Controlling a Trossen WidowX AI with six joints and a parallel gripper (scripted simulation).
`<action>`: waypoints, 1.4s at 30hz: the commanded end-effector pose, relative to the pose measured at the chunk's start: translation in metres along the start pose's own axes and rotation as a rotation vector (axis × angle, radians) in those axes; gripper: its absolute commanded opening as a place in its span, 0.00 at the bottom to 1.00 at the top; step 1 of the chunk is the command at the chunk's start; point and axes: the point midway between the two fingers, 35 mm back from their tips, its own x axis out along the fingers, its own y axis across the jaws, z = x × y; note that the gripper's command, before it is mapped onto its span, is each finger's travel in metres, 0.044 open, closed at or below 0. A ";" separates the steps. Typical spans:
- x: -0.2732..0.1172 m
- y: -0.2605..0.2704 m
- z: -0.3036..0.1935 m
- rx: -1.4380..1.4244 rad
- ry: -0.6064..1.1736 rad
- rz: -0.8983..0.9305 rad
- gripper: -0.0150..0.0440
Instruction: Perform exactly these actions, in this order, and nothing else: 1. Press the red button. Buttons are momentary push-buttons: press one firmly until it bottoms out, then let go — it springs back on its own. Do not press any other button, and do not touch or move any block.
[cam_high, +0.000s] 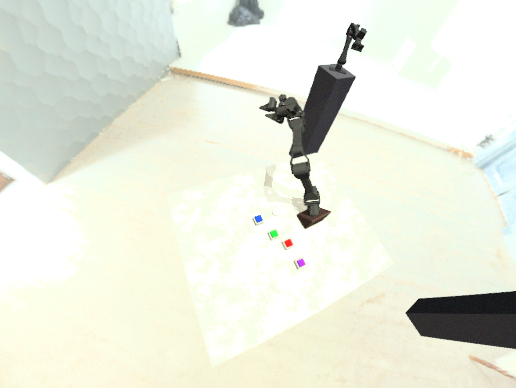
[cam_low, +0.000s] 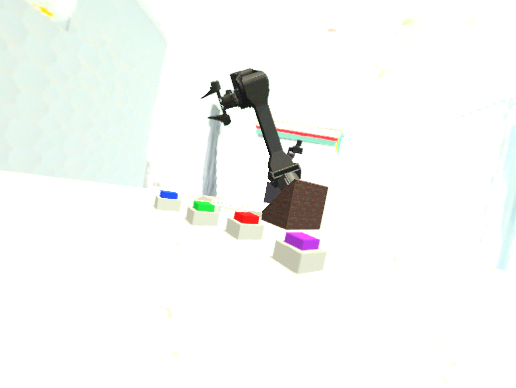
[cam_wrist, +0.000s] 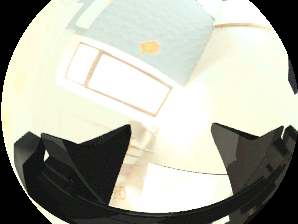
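Ideally the gripper (cam_low: 216, 104), jaws wide apart and empty, closes first, then descends squarely onto the red button (cam_low: 246, 217), avoiding the green button (cam_low: 204, 205).

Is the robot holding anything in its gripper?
No. The gripper is open and holds nothing, up high above the red button.

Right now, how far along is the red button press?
Nothing looks done yet. The gripper is open, empty, and raised high above the row of buttons, pointing away from them. The red button sits untouched on its base between the green button and purple button. Left: swing down over red, press it until it bottoms out, then let go.
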 end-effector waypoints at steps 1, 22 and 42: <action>0.000 -0.001 0.001 0.008 -0.001 0.005 0.93; 0.158 -0.103 -0.138 0.915 0.320 0.058 0.93; 0.094 0.011 -0.515 0.653 1.246 -0.450 0.93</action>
